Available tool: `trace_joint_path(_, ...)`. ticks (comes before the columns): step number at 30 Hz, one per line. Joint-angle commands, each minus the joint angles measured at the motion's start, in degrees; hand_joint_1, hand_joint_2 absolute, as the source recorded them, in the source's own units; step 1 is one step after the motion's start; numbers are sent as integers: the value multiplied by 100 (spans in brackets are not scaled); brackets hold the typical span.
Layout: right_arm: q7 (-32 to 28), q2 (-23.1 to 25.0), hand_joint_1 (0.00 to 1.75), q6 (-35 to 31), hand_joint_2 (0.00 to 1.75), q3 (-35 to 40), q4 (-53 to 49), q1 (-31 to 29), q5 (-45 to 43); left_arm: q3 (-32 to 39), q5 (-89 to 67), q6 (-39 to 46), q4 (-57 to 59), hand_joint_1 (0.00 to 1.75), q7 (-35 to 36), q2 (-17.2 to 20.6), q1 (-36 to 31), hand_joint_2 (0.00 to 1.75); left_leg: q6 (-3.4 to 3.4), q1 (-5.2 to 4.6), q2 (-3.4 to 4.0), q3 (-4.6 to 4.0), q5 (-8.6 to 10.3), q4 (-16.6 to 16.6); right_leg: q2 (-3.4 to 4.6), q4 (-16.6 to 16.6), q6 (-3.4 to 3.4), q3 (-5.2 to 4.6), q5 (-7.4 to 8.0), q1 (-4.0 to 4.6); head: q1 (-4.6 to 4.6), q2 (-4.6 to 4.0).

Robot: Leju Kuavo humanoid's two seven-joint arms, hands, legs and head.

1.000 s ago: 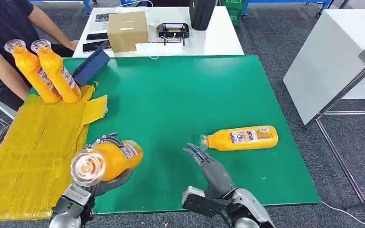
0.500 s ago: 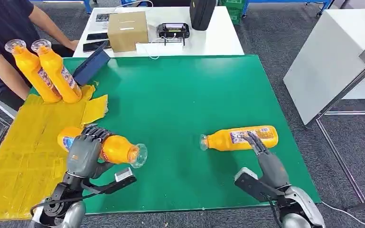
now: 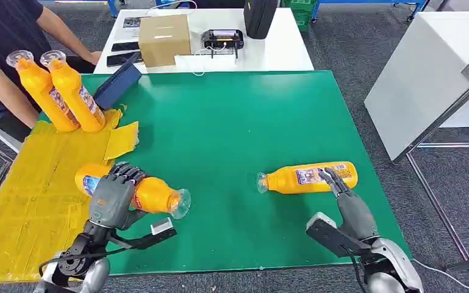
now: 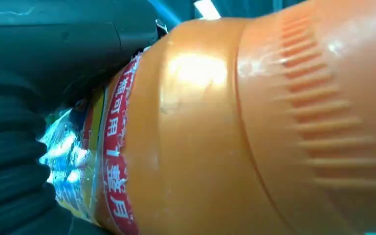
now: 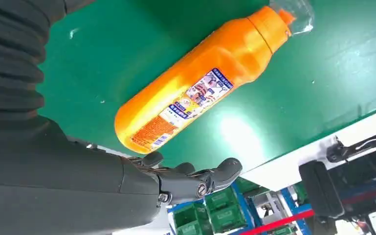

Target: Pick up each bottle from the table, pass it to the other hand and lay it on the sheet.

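Orange detergent bottle (image 3: 143,193) lies gripped in the left hand (image 3: 111,197) at the yellow sheet's (image 3: 33,201) edge, ready for releasing. The right hand (image 3: 349,204), fingers spread and holding nothing, hovers over the second bottle (image 3: 299,177) on the bench (image 3: 232,122); grasping comes next.

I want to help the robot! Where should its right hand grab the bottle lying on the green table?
Probably around the wide middle of the bottle, by its label, coming down from above. It lies flat on its side, cap pointing left, and the right hand hovers open over the fat bottom end. The neck looks too thin.
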Motion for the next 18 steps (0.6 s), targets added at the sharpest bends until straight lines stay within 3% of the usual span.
trace_joint_path(1, 52, 36, 0, 218, 175, -98, 809, -838, -71, -1090, -208, -399, 2368, 175, 672, 684, -1200, 175, -7, 0, -8, 15, 11, -12, 23, -7, -10, 12, 9, -2, 0, 0)
trace_joint_path(8, 115, 45, 0, 219, 175, 78, 1015, -978, 130, -656, -32, -1171, 3454, 175, 744, 767, -1591, 175, -9, 5, -2, 17, 14, -9, 30, -7, -4, 15, 9, 3, 0, 0)
trace_joint_path(18, 103, 66, 0, 204, 175, 158, 1169, -1066, 182, -543, 165, -1329, 3462, 175, 417, 770, -1655, 175, -6, 3, -7, 8, 13, -4, 21, 1, 1, 13, 11, 2, 0, 0)
